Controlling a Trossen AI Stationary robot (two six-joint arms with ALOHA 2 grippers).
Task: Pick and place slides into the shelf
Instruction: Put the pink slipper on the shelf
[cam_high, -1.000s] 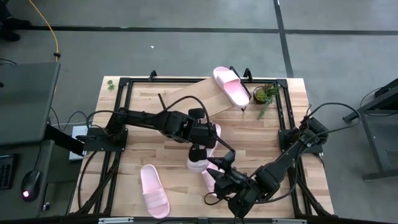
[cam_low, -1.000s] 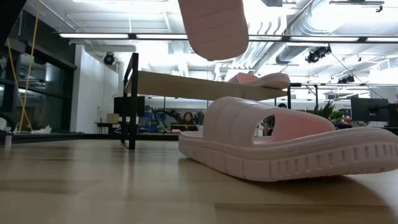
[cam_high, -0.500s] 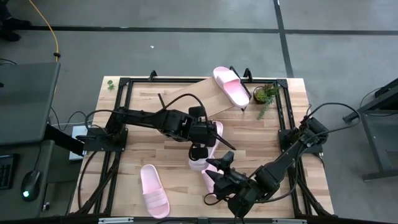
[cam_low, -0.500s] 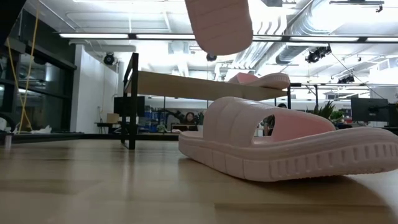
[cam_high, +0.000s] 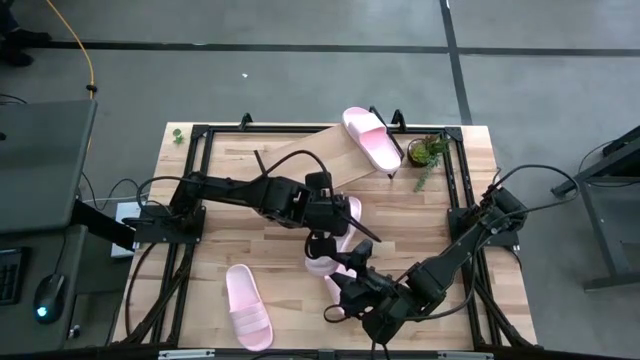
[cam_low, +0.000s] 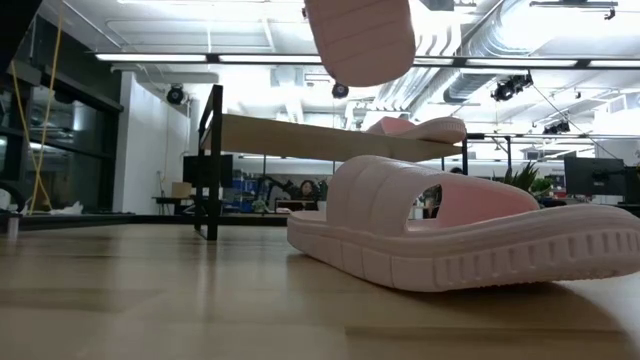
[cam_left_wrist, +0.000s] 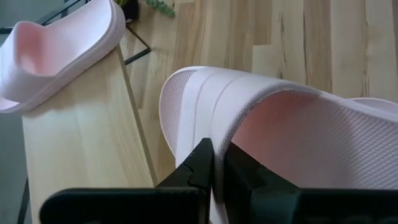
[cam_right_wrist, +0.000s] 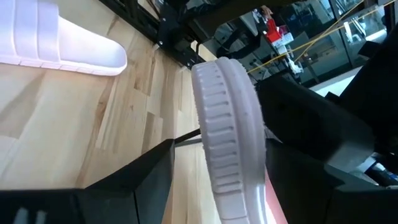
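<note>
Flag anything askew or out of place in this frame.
The shelf sits skewed inside the table's black frame, with one slide at its far-right end. The left gripper holds another slide by its strap, hanging in the air. Nothing looks damaged.

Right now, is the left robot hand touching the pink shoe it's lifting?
Touching. In the left wrist view, the left gripper has its dark fingers pinching the strap of the lifted slide.

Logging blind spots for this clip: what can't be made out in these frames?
- High view: the left hand and arm cover most of the slide it holds.
- Low view: that lifted slide is cut off by the top edge; no hand shows.
- Right wrist view: the right hand has a slide between its fingers; contact is unclear.
- Shelf: its legs are mostly hidden from above.
</note>
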